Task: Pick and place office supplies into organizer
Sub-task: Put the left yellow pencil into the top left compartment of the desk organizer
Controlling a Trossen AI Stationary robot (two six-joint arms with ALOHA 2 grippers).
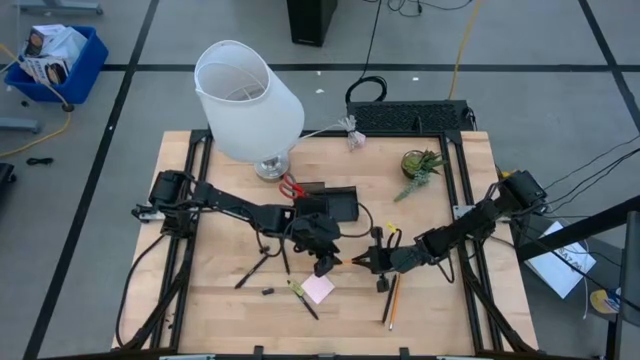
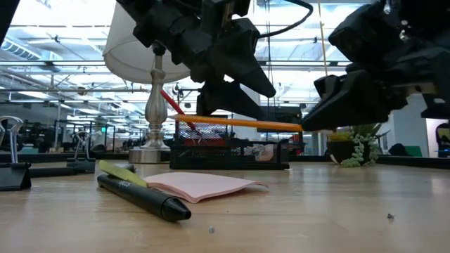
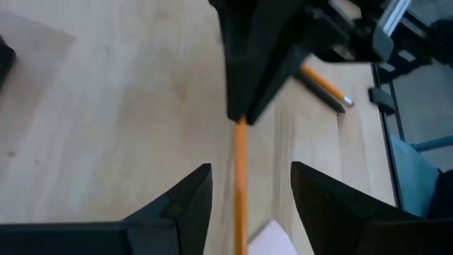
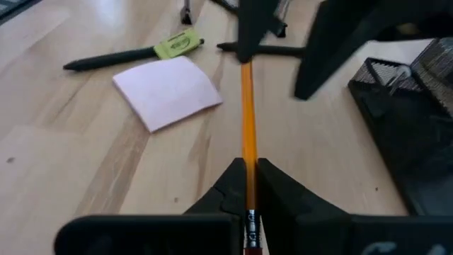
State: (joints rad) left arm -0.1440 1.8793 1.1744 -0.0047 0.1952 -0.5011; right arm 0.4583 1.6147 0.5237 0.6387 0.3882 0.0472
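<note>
At the near side of the table (image 1: 200,300), one pink sticky-note pad (image 1: 319,289) is seen lying flat, with one black pen (image 2: 144,197) and one yellow-green marker (image 2: 121,173) just beside it; two more pencils (image 1: 391,300) are laid side by side near the right arm, and a few dark pens (image 1: 250,270) and one tiny black bit (image 1: 268,291) are scattered nearer the left arm. Above the pad, one orange pencil (image 2: 239,122) is held level in the air; it is clamped at one end by the right gripper (image 4: 249,185), whose jaws are pressed tight on it; the other end is reached by the left gripper (image 3: 244,195), whose jaws are spread on either side of the pencil without being seen to touch it. Farther back, one black organizer (image 1: 335,203) is set on the table, with red-handled scissors (image 1: 291,186) at its edge; beyond these, one white lamp (image 1: 248,100) and one small potted plant (image 1: 421,166) are placed.
</note>
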